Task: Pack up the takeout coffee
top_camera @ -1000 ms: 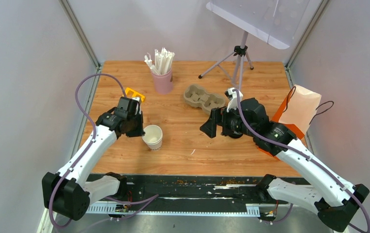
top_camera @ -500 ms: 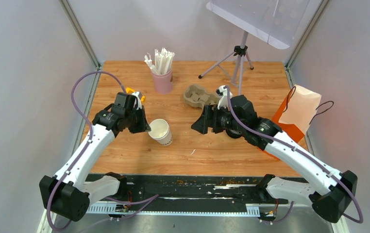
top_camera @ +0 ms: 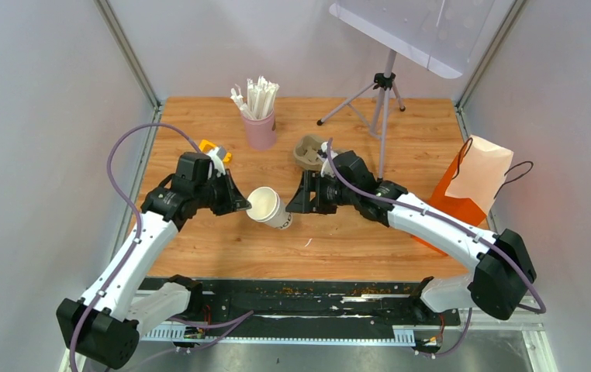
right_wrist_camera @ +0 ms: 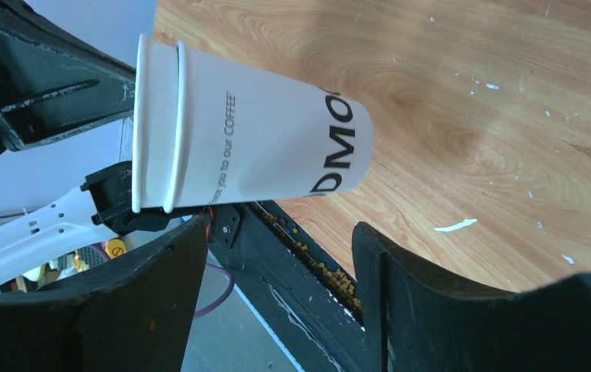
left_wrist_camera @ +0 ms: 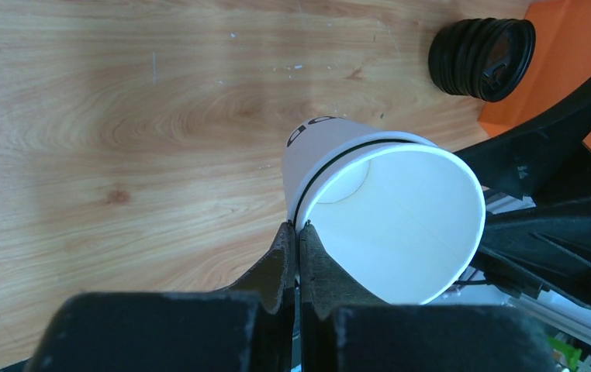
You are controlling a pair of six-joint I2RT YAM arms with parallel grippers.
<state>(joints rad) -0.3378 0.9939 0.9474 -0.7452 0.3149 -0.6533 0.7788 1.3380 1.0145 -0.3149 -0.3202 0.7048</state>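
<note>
left arm [top_camera: 133, 256] reaches forward and inward from its base at bottom left, elbow bent, wrist turned toward centre. left gripper [left_wrist_camera: 298, 232] is pinched tight on the rim of the white cup [left_wrist_camera: 389, 213], one finger inside the wall and one outside, with the cup tipped on its side and its mouth toward the left wrist. right arm [top_camera: 440, 225] stretches across from bottom right, forearm low, wrist pointing left. right gripper [right_wrist_camera: 277, 232] jaws stand well apart, cup just ahead of the fingertips, no contact visible. the two grippers face each other, close.
</note>
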